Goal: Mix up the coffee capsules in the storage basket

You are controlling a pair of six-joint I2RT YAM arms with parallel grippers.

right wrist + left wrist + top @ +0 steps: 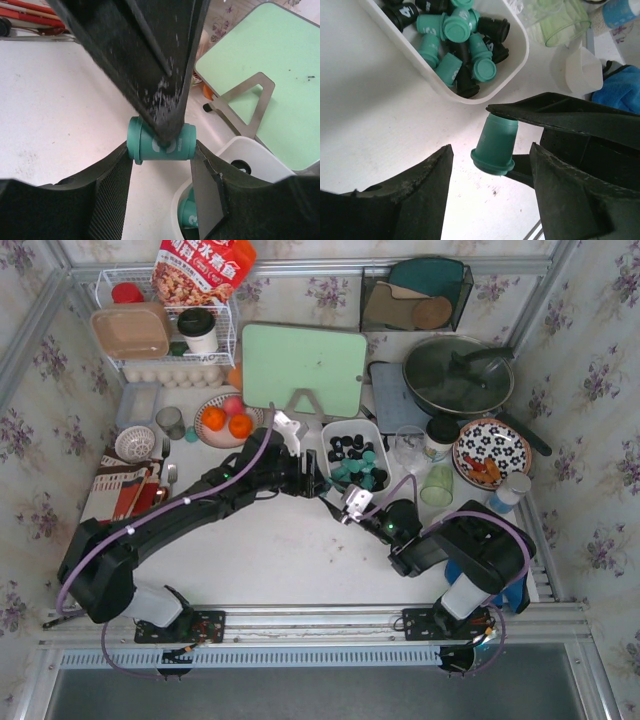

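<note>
Your right gripper (161, 150) pinches one teal tapered plastic capsule (495, 142) just outside the white rounded plastic basket (522, 52); your left gripper (490, 150) gapes open around it. Black and teal capsules (456, 30) fill the basket.

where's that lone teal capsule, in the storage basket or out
Out: the teal capsule sits pinched between the right fingers over the table, just outside the rim of the storage basket.

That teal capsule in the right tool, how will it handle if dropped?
The teal capsule probably stays rigid: its wall shows no denting. Its smooth taper might slip from the right tool. Landing sideways, it would likely roll in a curve.
</note>
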